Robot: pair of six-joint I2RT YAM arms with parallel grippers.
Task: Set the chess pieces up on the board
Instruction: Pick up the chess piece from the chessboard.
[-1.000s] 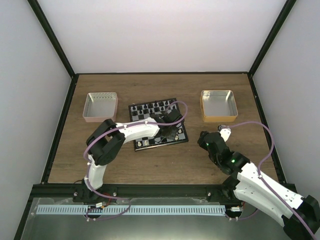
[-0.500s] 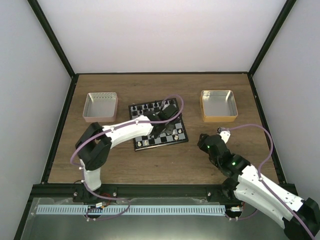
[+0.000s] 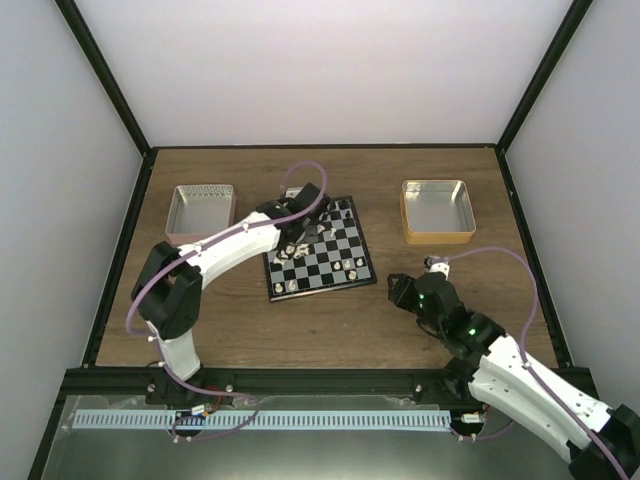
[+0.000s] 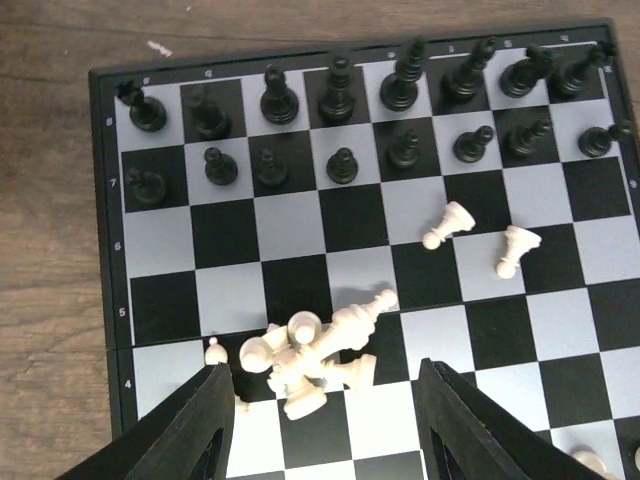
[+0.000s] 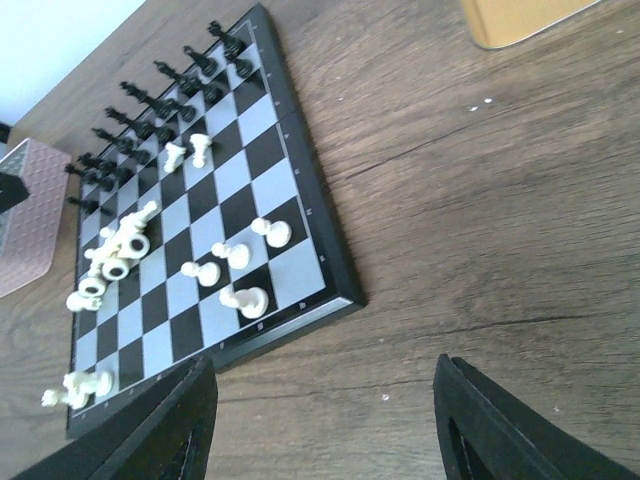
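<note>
Well, the left jaws stand apart and empty over the board [image 3: 335, 262], which sits mid-desk. The right jaws, also apart and holding nothing, hover over the desk [image 3: 300, 330] at the board's 4 o'clock. Several cream chess pieces [image 4: 305, 360] lie toppled in a heap just ahead of the left fingers [image 4: 205, 425], toward 11 o'clock in the wrist view. 2 more cream pieces [image 4: 447, 222] lie tipped at 1 o'clock, near the black pieces [image 4: 340, 90]. I judge the step in hand is lifting 1 piece from that heap. I'd take an outlier, such as the long piece [image 4: 362, 312] on the heap's 2 o'clock edge. I'd set the jaws across its stem, descend slowly and close gently so its neighbours don't scatter.
</note>
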